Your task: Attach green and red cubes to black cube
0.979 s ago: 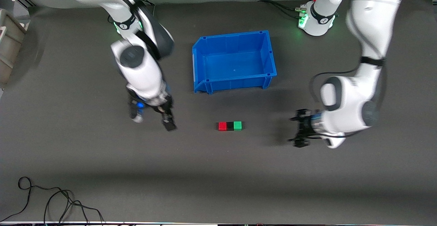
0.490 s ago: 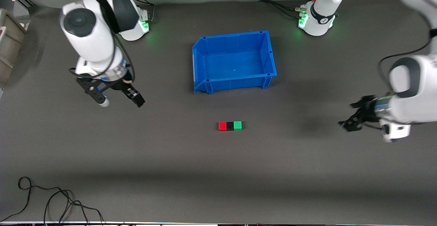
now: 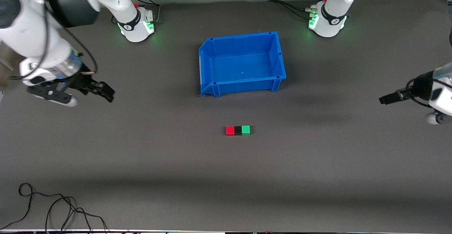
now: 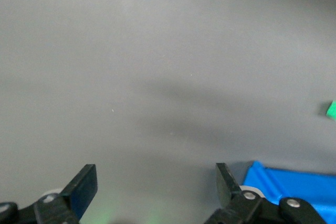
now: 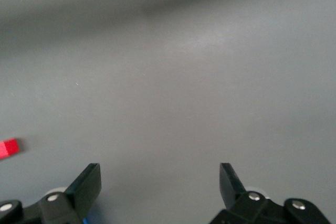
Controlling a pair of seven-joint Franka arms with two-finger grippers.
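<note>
The red cube (image 3: pixel 230 130), the black cube (image 3: pixel 238 130) and the green cube (image 3: pixel 246 130) lie in a touching row on the grey mat, black in the middle, nearer the front camera than the blue bin (image 3: pixel 242 62). My right gripper (image 3: pixel 97 92) is open and empty, up over the mat toward the right arm's end; its wrist view shows the red cube (image 5: pixel 9 148) at the edge. My left gripper (image 3: pixel 386 99) is open and empty over the left arm's end; its wrist view shows the green cube (image 4: pixel 331 109) and a bin corner (image 4: pixel 294 182).
The blue bin is empty. A beige box (image 3: pixel 9 46) stands at the table edge by the right arm's end. Black cables (image 3: pixel 53 209) lie at the front edge nearest the camera.
Both arms have swung away from the cube row toward their own ends of the table, grippers open. The three cubes have not moved.
</note>
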